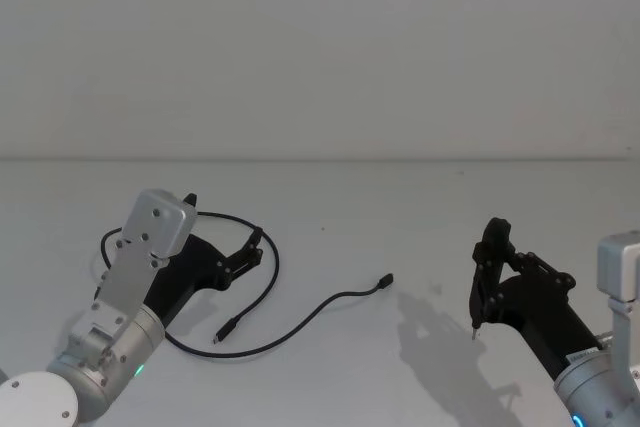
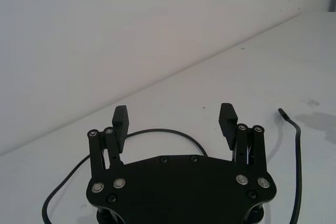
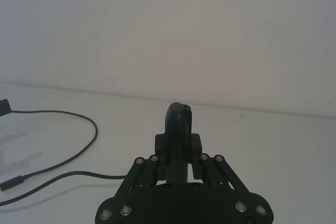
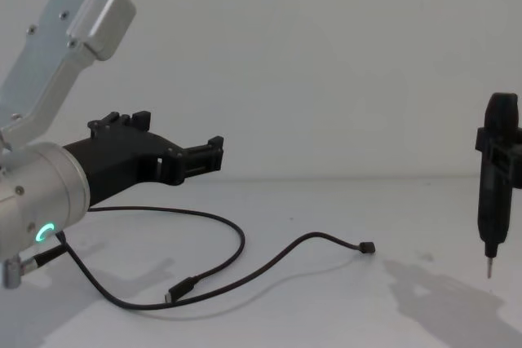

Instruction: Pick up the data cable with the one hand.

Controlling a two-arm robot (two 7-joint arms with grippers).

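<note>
Looping data cable (image 1: 342, 296), long axis left-right

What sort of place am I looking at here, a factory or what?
Most likely a robotics lab bench, not a factory: a plain white table against a blank wall, the left gripper and right gripper of a two-armed robot, and one black data cable lying looped on it.

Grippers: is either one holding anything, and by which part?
Left gripper: open above the cable's loop, holding nothing. Right gripper: shut on a black pin-tipped stick, apparently around its upper part.
</note>
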